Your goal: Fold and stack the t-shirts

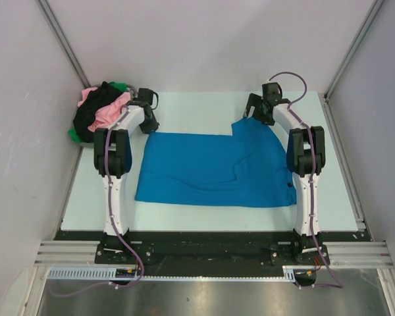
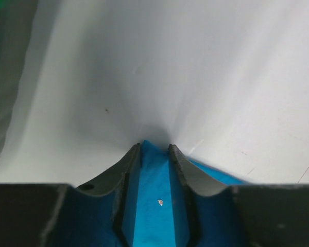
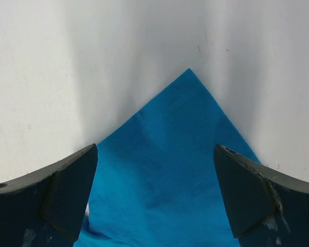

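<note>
Across the middle of the bench (image 1: 197,108) the blue shirt (image 1: 210,171) lies spread flat, and its far left corner is pinched between the narrowed fingers (image 2: 130,167) of the left gripper (image 1: 150,126). Over the shirt's far right corner the right gripper (image 3: 155,149) hangs with its jaws wide and nothing between them. In the far left corner of the bench a pink shirt (image 1: 110,114), a black shirt (image 1: 94,110) and a green shirt (image 1: 122,85) lie heaped together.
</note>
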